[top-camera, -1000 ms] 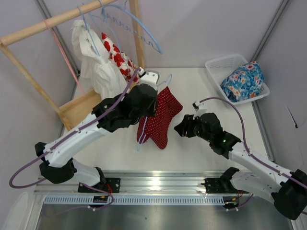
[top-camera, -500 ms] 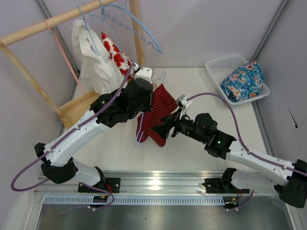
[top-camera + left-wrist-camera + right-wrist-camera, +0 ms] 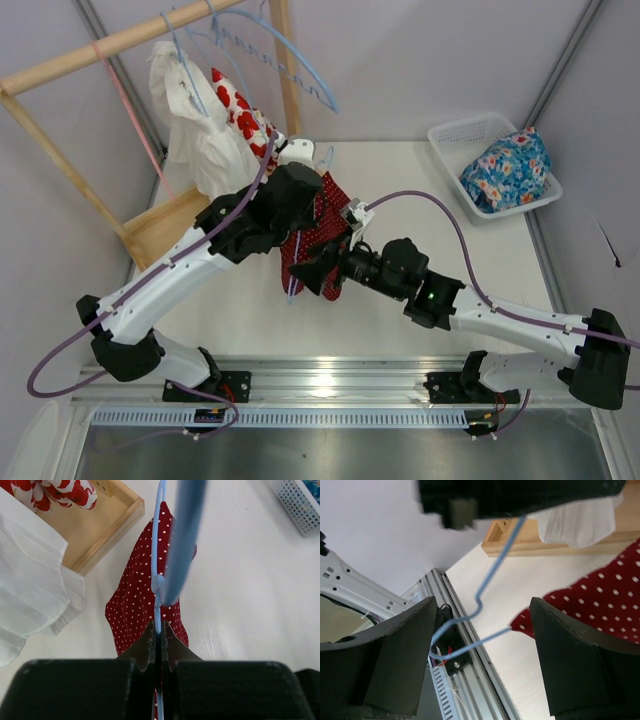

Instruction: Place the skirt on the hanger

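Top external: the left arm (image 3: 215,250) holds the hanger (image 3: 291,282) above the surface (image 3: 430,240), with the skirt (image 3: 322,230) draped on it. The right fingers (image 3: 312,266) stand at the skirt's lower edge.

Left wrist: the left fingers (image 3: 144,647) are pinched tight on the hanger (image 3: 155,545) wire. The skirt (image 3: 132,605) hangs below, near the wooden rack base (image 3: 107,527).

Right wrist: the right fingers (image 3: 395,655) are spread wide, gripping nothing. The hanger (image 3: 485,587) wire runs between them, and the skirt (image 3: 600,600) lies by one finger.

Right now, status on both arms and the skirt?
Left jaws shut on hanger. Right jaws open, empty, straddling hanger wire beside a corner of the skirt. Skirt hangs along hanger. White cloth close by left arm.
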Controlling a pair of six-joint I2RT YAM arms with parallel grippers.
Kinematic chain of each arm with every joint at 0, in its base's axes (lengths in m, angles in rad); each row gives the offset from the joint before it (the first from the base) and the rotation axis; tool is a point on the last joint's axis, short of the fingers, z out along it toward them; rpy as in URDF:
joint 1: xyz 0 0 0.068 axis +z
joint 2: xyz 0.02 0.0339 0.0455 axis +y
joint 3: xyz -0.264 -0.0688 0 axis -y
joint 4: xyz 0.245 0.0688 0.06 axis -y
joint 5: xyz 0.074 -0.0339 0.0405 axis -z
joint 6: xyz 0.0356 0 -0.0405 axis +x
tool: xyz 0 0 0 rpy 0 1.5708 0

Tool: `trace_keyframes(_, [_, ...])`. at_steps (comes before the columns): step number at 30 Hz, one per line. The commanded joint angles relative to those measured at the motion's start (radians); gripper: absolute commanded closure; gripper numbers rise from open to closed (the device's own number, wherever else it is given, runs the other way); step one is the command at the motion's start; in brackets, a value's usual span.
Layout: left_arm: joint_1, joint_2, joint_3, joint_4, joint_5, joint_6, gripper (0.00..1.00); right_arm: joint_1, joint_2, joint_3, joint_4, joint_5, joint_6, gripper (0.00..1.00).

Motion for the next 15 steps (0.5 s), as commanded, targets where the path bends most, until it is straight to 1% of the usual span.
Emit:
trace_keyframes(1, [0.019, -0.009, -0.008, 0.068, -0.059, -0.049, 1.00, 0.020, -0.003, 0.061, 0.077, 0.054, 0.000, 0.19])
trace_keyframes(5, [0.034, -0.012, -0.019, 0.074, -0.056, -0.064, 1.00, 0.028, 0.004, 0.064, 0.071, 0.077, 0.017, 0.19])
trace_keyframes(8, [0.038, -0.012, -0.014, 0.074, -0.050, -0.081, 1.00, 0.033, 0.048, 0.096, 0.031, 0.108, 0.015, 0.19])
trace_keyframes(11, [0.038, -0.009, 0.026, 0.051, -0.056, -0.107, 1.00, 0.048, 0.082, 0.140, -0.037, 0.151, 0.005, 0.20])
trace_keyframes(12, [0.038, -0.003, 0.031, 0.043, -0.059, -0.121, 1.00, 0.062, 0.096, 0.150, -0.069, 0.190, -0.003, 0.20])
trace_keyframes(15, [0.038, 0.016, 0.057, 0.020, -0.061, -0.135, 1.00, 0.079, 0.100, 0.180, -0.101, 0.230, -0.034, 0.22])
